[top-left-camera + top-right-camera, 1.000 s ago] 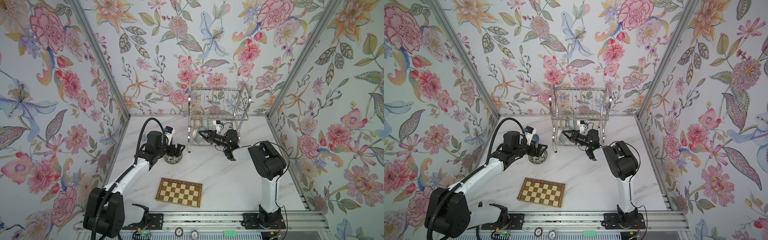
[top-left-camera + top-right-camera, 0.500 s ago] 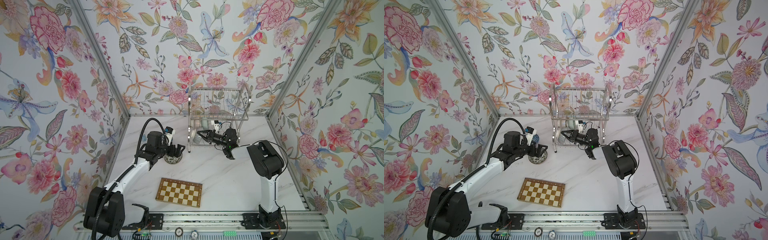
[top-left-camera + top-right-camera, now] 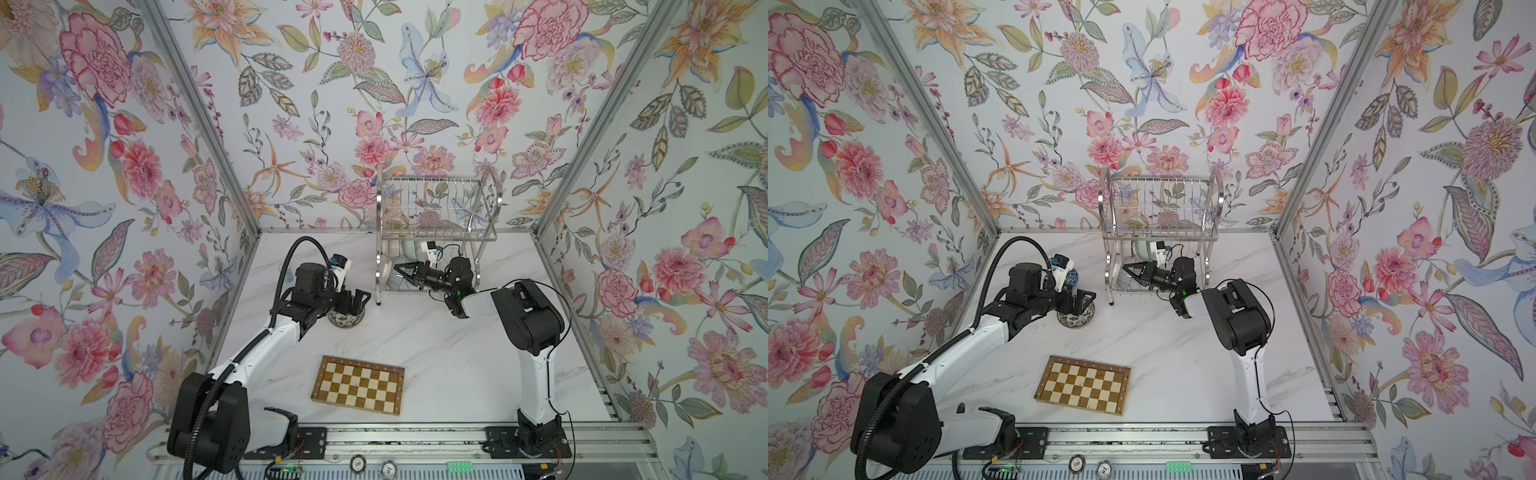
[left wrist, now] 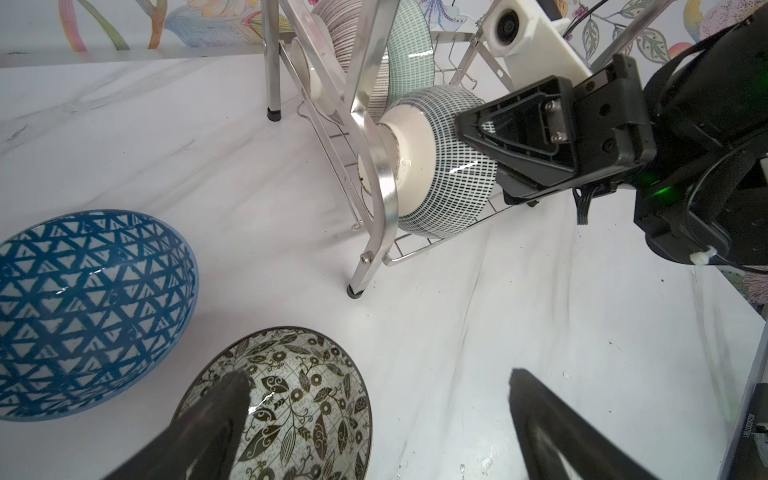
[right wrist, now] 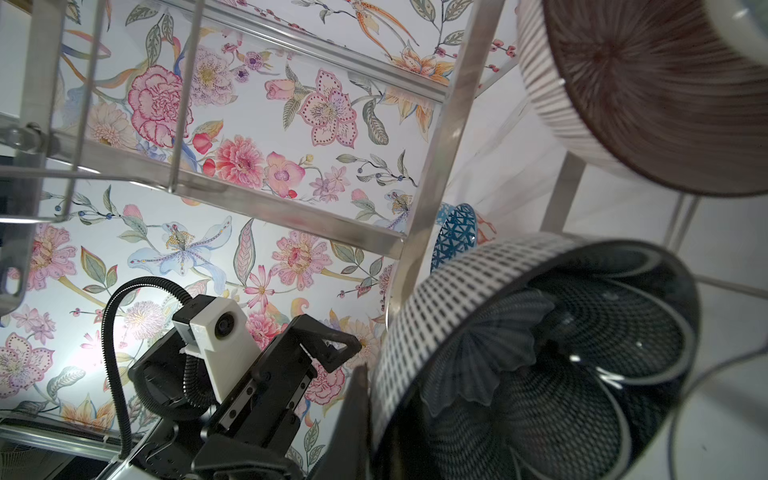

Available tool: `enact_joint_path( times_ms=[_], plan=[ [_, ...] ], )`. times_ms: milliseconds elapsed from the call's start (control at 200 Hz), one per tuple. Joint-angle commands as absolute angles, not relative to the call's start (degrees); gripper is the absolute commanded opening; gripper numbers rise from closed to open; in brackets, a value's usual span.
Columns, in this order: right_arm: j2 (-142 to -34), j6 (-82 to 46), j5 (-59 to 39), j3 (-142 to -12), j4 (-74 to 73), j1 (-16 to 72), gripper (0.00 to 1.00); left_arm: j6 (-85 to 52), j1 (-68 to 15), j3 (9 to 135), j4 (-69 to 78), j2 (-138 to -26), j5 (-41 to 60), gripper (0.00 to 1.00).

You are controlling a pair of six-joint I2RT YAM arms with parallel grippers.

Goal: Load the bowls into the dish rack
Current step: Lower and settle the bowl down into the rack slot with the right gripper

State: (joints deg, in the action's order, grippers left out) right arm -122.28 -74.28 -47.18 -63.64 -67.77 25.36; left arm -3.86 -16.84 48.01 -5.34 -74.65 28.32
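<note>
Holds navy petal bowl (image 5: 540, 365) (image 4: 440, 183) by its wall w/ right hand (image 3: 401, 272) (image 3: 1129, 272): jaws closed tight on it, one of the fingers (image 4: 519, 137) on the dashed outside, other inside. Has bowl on its side in lower tier of dish rack (image 3: 440, 239) (image 3: 1158, 237), foot twd rack's left arched frame, mouth twd the arm; can't tell whether it rests on the bottom wires. Finds rack at back edge of worktop (image 3: 436, 345), a bit right of centre. Shows 2 more bowls on edge in same tier, further back: pink radial-lined bowl (image 5: 644, 104) (image 4: 340, 33) and pale green bowl (image 4: 409, 54) just beside it, dashed outside too. Hovers left hand (image 3: 353, 301) (image 4: 378, 376) low over black-and-white floral bowl (image 4: 299, 395) (image 3: 347, 322), jaws spread as wide as they go, nothing gripped; one of its fingers (image 4: 216, 415) above bowl's inside, other out over bare worktop. Has floral bowl upright on worktop, near rack's front-left leg, twd left edge. Has blue lattice bowl (image 4: 83, 291) (image 3: 1073, 276) upright too, near floral bowl but apart, closer to back-left corner, mostly hidden behind left wrist in both top views. Shows checkered board (image 3: 358, 384) (image 3: 1082, 384) flat near front edge, about mid-width, well apart from bowls and rack.
</note>
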Motion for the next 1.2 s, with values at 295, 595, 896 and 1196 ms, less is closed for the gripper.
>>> enact_joint_path(
  times_ms=[295, 595, 896, 1196],
  plan=[
    [-121.58, -68.80, -48.62, -65.39, -64.05, 25.38, 0.05, -2.77, -17.29, 49.31, -6.57, -75.50, 28.70, 0.99],
    [-120.66, -64.70, -49.02, -66.73, -57.66, 25.61, 0.07, -2.94, -17.31, 49.48, -6.68, -75.50, 28.56, 0.99],
    [-119.49, -59.63, -49.05, -68.81, -50.16, 26.02, 0.11, -2.94, -17.32, 49.75, -6.85, -75.32, 27.70, 0.99],
    [-119.46, -56.23, -48.93, -71.60, -44.72, 26.78, 0.17, -2.97, -17.32, 49.92, -7.25, -74.97, 26.27, 0.99]
  ],
)
